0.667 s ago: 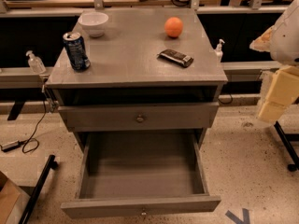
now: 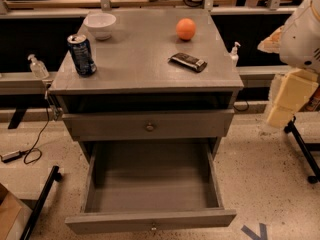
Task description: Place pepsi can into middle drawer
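The pepsi can (image 2: 81, 54) stands upright near the left edge of the grey cabinet top (image 2: 145, 59), in front of a white bowl (image 2: 100, 25). The middle drawer (image 2: 150, 194) is pulled out and open, and its inside is bare. The uppermost drawer front (image 2: 149, 126) above it is closed. My open gripper shows at the right edge, beside the cabinet and apart from the can.
An orange ball (image 2: 186, 28) and a dark snack bar (image 2: 187, 61) lie on the right half of the cabinet top. Small clear bottles stand at the left (image 2: 38, 66) and right (image 2: 234, 51) of the cabinet. A black stand leg (image 2: 42, 201) and a cable lie on the floor at the left.
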`<state>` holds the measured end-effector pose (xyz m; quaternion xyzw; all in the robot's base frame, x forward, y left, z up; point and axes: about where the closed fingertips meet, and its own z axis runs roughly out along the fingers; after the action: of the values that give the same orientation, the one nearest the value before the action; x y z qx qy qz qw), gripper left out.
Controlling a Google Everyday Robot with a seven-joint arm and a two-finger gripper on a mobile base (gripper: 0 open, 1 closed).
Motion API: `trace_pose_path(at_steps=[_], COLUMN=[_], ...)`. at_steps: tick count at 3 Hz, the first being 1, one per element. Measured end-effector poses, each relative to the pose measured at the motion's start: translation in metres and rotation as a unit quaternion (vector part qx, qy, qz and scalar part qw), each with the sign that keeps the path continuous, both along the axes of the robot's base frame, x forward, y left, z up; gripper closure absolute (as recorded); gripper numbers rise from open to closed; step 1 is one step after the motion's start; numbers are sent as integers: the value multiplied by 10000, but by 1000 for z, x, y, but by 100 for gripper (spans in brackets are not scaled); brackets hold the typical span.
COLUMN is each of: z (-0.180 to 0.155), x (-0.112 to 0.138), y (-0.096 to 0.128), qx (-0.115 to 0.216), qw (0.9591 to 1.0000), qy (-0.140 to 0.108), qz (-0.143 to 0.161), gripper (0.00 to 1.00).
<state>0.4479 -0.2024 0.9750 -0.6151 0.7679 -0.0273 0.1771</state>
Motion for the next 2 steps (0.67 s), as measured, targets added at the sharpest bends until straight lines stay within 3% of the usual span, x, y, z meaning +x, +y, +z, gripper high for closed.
trace_pose_path(at_steps=[1, 2], z=[3, 3], x=[21, 24], y=[27, 31], qx=[113, 127], qw=[9994, 9992], qy=[-109, -124], qz=[310, 350], gripper=[0, 0])
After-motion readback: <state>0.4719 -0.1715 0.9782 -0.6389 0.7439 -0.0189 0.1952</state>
